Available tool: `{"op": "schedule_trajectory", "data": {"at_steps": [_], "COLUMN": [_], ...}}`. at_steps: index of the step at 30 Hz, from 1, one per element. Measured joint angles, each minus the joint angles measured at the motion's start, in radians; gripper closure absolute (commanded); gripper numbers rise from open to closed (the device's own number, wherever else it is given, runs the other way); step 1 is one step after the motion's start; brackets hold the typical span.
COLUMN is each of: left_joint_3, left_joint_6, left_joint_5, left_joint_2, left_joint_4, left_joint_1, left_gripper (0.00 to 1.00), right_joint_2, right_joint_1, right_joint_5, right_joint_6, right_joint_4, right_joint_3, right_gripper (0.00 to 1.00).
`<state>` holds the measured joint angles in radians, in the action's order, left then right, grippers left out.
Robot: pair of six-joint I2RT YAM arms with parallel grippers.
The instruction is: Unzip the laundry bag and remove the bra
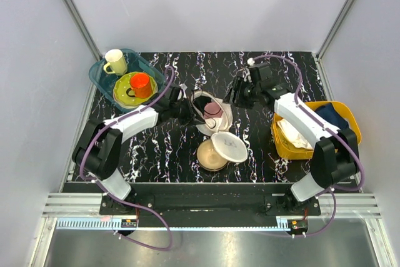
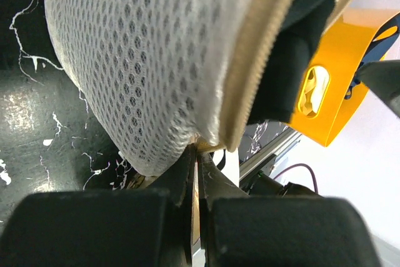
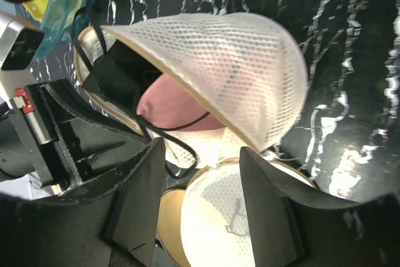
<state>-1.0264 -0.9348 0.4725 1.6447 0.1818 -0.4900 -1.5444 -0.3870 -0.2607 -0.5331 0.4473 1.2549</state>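
The cream-white mesh laundry bag (image 1: 201, 105) lies on its side mid-table with its mouth open. Its round lid (image 1: 229, 147) hangs down over the bronze bowl (image 1: 207, 156). The pink bra (image 1: 213, 110) sits inside the mouth, with a black strap trailing out. My left gripper (image 1: 187, 112) is shut on the bag's rim; in the left wrist view the fingers (image 2: 187, 173) pinch the zip edge under the mesh (image 2: 137, 60). My right gripper (image 1: 234, 95) is open and empty beside the bag. In the right wrist view it (image 3: 203, 198) hovers over the lid (image 3: 231, 217), just short of the bra (image 3: 178, 107).
A teal tray (image 1: 99, 72) at the back left holds a yellow plate, an orange cup (image 1: 141, 82) and a cream mug (image 1: 115, 61). A yellow bin (image 1: 347, 115) on the right holds a dark blue cloth and a white cloth.
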Motion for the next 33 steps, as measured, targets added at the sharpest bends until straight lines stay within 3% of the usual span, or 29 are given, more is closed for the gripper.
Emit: {"op": "schedule_trajectory", "data": {"at_steps": [4,7,26,29,33], "left_joint_3": [0.008,0.008,0.008,0.008,0.008], "left_joint_6": [0.001,0.01,0.021,0.021,0.021], "left_joint_5": [0.006,0.005,0.002,0.002,0.002], "left_joint_2": [0.013,0.02,0.022,0.022,0.022], "left_joint_4": [-0.01,-0.002,0.011,0.01,0.008], "left_joint_1": [0.0,0.0,0.0,0.0,-0.002], "left_gripper": [1.0,1.0,1.0,1.0,1.0], "right_joint_2": [-0.039,-0.089,-0.35,-0.35,-0.35], "right_joint_1": [-0.075,-0.117,-0.138,-0.138,-0.138], "right_joint_5": [0.017,0.034,0.112,0.116,0.12], "right_joint_6": [-0.022,-0.045,-0.268,-0.281,-0.287], "right_joint_4": [-0.023,-0.04,-0.134,-0.139,-0.141], "right_joint_3": [0.003,0.033,0.129,0.128,0.123], "right_gripper": [0.54,0.54,0.24,0.27,0.43]}}
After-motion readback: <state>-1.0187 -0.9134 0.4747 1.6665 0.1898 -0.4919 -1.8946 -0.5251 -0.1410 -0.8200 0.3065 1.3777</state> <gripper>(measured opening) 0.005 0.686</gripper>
